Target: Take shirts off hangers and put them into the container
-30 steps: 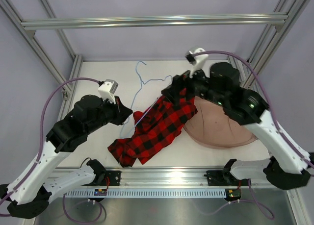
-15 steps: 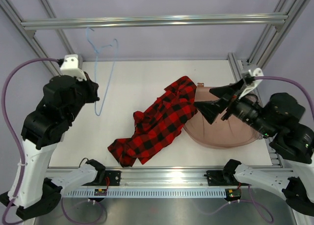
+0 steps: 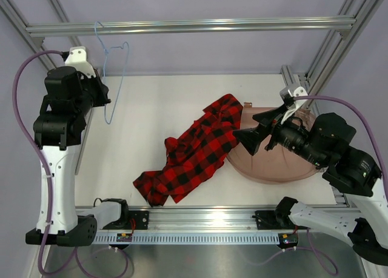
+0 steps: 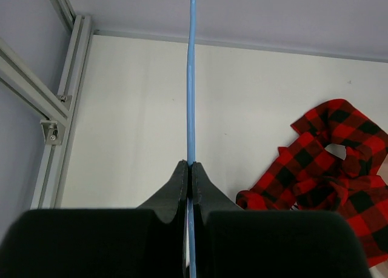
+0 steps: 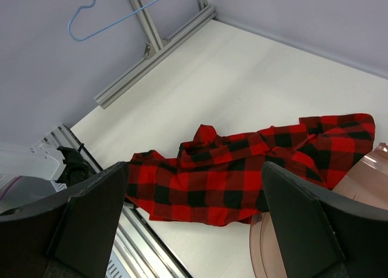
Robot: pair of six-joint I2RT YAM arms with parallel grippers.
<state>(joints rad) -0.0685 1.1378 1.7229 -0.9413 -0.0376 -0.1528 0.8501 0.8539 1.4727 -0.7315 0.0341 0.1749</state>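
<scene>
Since a second ago: the left arm has gone from low beside the shirt to high at the far left, taking the hanger [image 4: 191, 78] up with it, and the right arm has backed off the cloth and out over the tub. Left jaws are pressed together, pinching the hanger wire; the wire runs straight out ahead of them, its hook up near the frame bar [image 3: 182, 26], well clear of the bench [image 3: 157, 102]. The shirt [image 3: 194, 154] lies below and to the right of the left jaws, nothing gripping it. Right jaws are spread wide and empty; seen from the wrist, the shirt lies ahead and below, framed between the two fingers [image 5: 91, 217], with the tub [image 3: 285, 166] rim just under the right-hand one. Progress, my read: the hanger step is done, since the shirt is fully off the wire. The container step is not done: only the far end of the shirt reaches the tub rim and the rest sprawls on the bench. What's left is to grab the cloth and get it all inside. Materials: the hanger is thin light-blue wire, stiff, with a small hook. The shirt is soft red-and-black check flannel, crumpled and folded over itself. The tub is shallow, smooth, translucent pinkish-brown plastic with a rounded outline. The bench is flat matte white.
</scene>
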